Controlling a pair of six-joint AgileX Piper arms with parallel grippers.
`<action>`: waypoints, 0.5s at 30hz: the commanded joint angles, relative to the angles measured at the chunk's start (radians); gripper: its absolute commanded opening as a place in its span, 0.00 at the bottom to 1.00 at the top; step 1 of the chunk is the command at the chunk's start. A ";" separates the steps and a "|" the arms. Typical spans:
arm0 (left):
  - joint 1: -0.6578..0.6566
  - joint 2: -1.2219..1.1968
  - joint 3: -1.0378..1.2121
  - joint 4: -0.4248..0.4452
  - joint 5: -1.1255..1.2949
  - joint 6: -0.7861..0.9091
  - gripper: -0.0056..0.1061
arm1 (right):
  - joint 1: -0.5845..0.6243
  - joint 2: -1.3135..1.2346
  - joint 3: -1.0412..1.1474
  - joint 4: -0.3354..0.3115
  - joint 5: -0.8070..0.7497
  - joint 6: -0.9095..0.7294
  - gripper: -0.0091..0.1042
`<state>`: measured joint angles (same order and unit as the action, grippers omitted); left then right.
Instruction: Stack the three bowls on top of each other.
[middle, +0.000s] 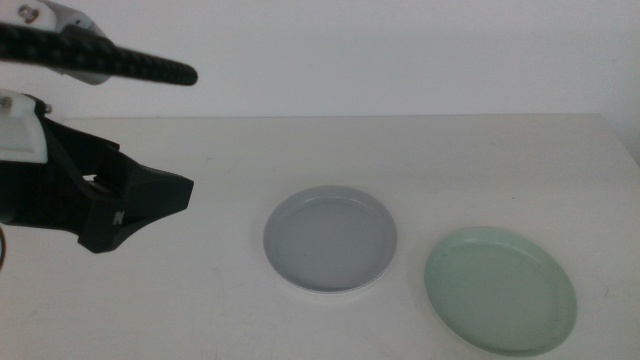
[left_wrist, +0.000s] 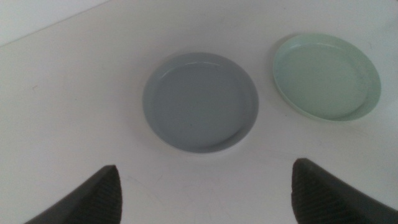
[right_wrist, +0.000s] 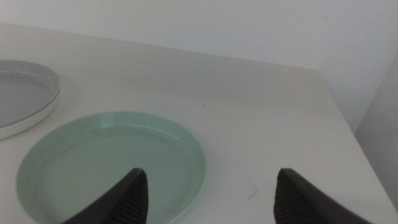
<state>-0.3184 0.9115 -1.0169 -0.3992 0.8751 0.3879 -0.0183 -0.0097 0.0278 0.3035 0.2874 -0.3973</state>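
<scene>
A grey-blue bowl (middle: 330, 238) (left_wrist: 200, 102) sits mid-table, nested in a white bowl whose rim (middle: 322, 291) (right_wrist: 28, 122) shows under it. To its right, apart from it, a mint green bowl (middle: 500, 290) (left_wrist: 326, 73) (right_wrist: 106, 165) lies alone. My left gripper (middle: 170, 198) (left_wrist: 205, 193) hangs open and holds nothing, left of the grey-blue bowl and above the table. My right gripper (right_wrist: 208, 196) is out of the middle view. In its wrist view it is open and holds nothing, well above the table, short of the mint bowl.
The white table (middle: 220, 150) ends at its right edge (middle: 625, 140) (right_wrist: 348, 124), close to the mint bowl. A plain wall stands behind. A black finger of the left gripper (middle: 120, 65) crosses the upper left.
</scene>
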 joint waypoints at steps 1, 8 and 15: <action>-0.001 -0.010 -0.027 -0.035 -0.054 0.000 0.99 | -0.008 -0.004 -0.050 -0.007 -0.040 -0.010 0.54; -0.001 -0.010 -0.027 -0.035 -0.054 0.000 0.99 | -0.008 0.143 -0.275 -0.046 0.170 -0.010 0.54; -0.001 -0.010 -0.027 -0.035 -0.054 0.000 0.99 | -0.008 0.356 -0.504 -0.046 0.355 -0.010 0.54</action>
<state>-0.3184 0.9115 -1.0169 -0.3992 0.8751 0.3906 -0.0183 0.2843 -0.4016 0.2588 0.6513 -0.3973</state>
